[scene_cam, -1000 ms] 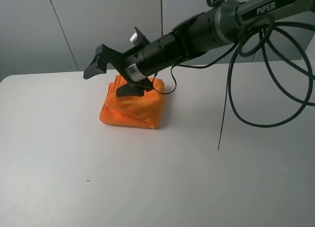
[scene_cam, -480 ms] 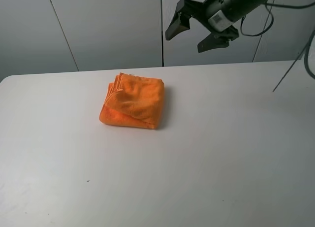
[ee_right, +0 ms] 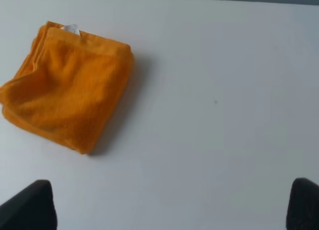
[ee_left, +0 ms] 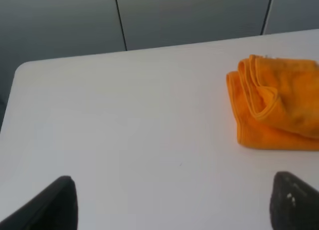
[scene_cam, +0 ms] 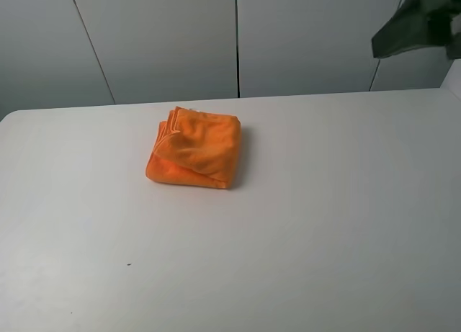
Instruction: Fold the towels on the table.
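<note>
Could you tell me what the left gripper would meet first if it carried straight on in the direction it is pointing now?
Probably bare table. The open left gripper points across empty white surface; the folded orange towel lies off to one side of that line, so it would likely be missed, though depth is hard to judge.

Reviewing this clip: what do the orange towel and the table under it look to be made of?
The towel: a soft, fuzzy pile fabric, probably microfibre or terry. Its surface is napped and matte, its folded layers are plump, and its edges are stitched. A small white label peeks out at one edge.

The table: a smooth, hard white top with a matte finish, possibly laminate or plastic. It shows no grain and only soft reflections.
</note>
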### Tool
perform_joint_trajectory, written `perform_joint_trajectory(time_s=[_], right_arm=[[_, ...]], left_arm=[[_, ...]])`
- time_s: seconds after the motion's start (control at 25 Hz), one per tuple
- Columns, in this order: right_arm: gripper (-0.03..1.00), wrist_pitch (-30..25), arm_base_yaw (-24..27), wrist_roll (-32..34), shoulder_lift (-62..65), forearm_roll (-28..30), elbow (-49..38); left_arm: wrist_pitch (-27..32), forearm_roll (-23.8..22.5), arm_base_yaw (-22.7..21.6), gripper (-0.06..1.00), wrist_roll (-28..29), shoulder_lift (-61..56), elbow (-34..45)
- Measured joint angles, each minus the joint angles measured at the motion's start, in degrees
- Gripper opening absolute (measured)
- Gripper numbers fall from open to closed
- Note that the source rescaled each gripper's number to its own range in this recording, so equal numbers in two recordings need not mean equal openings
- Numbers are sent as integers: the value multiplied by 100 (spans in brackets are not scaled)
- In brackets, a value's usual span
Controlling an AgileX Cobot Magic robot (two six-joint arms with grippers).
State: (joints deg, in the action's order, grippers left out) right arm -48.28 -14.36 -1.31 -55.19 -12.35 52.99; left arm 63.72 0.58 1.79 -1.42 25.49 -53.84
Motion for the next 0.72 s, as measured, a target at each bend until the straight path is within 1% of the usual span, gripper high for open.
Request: perform_joint_trajectory(time_s=[0.2,0.4,0.48,0.6,0.72], right_arm=[[100,-323,0,42,1885,294,-965],[100,-786,0,63,3433,773,-1512],[100,-1077,0,63,3881,961,-1660],[100,-1437,0,51,4429,1147,-1891],[100,-1543,0,51,4873,1178,-2182]], left_arm=[[208,119,0,99,75,-999,533],[259,377,0,99,142,-1662,1119],[263,480,0,99,142,-1893,1300],[274,506,0,99,142,-2174,1509],[223,516,0,99,69,-2436,1715]])
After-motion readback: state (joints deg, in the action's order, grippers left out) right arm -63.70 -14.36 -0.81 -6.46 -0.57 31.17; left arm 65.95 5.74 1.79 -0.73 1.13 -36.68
